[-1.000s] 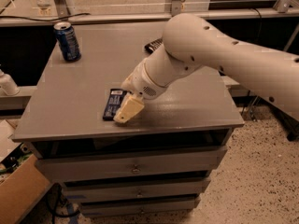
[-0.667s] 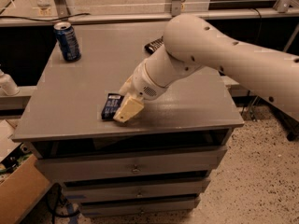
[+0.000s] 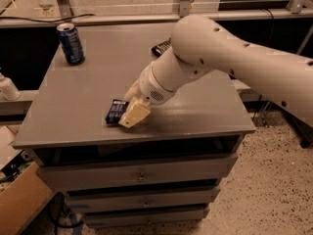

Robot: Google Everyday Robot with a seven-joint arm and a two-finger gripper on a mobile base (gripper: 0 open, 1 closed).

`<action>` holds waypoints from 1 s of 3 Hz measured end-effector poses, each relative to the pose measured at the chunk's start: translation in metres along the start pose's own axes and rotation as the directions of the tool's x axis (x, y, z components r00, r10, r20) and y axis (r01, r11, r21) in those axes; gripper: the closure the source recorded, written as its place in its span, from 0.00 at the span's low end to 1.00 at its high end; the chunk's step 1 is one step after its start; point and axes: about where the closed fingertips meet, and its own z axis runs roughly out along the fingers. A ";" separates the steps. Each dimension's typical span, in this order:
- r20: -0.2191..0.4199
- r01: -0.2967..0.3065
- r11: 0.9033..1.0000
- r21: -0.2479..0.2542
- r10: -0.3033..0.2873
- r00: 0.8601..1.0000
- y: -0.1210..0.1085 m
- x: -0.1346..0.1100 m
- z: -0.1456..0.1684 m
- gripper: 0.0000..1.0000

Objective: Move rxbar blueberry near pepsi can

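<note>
The rxbar blueberry (image 3: pixel 116 111), a flat dark navy wrapper with a small white label, lies near the front edge of the grey table (image 3: pixel 88 92). My gripper (image 3: pixel 133 113) is down on the bar's right end and covers that part of it. The pepsi can (image 3: pixel 71 44), blue with a silver top rim, stands upright at the table's far left corner, well away from the bar and the gripper.
A black TV remote (image 3: pixel 161 47) lies at the back of the table, partly hidden behind my arm. The table has drawers (image 3: pixel 142 173) below. A cardboard box (image 3: pixel 19 204) sits on the floor at the lower left. A glass partition runs behind the table.
</note>
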 end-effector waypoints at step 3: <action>0.023 -0.010 0.997 0.075 0.009 1.000 -0.005 0.000 -0.044 1.00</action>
